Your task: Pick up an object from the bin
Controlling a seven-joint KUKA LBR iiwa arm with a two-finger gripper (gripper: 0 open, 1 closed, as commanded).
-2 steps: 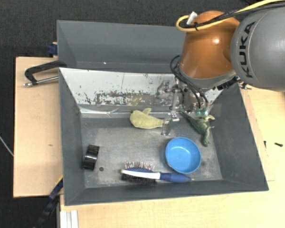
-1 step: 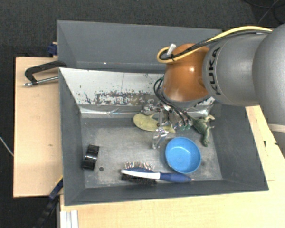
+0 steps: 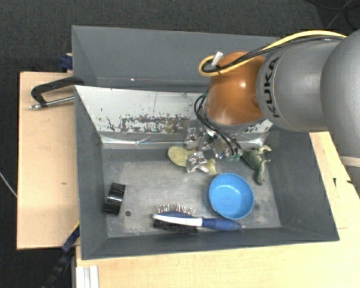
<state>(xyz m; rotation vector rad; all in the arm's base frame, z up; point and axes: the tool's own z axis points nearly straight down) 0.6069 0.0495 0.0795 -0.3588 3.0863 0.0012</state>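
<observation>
My gripper hangs below the orange wrist cover, low in the back middle of the bin. Its metal fingertips stand right over a pale yellow-green flat thing that lies on the bin floor, partly hidden by them. A dark green toy figure lies just right of the gripper. A blue round bowl sits in front of it, toward the near wall.
A brush with a white head and blue handle lies along the near wall, with a small metal comb-like piece behind it. A small black block rests at the front left. The arm covers the bin's back right.
</observation>
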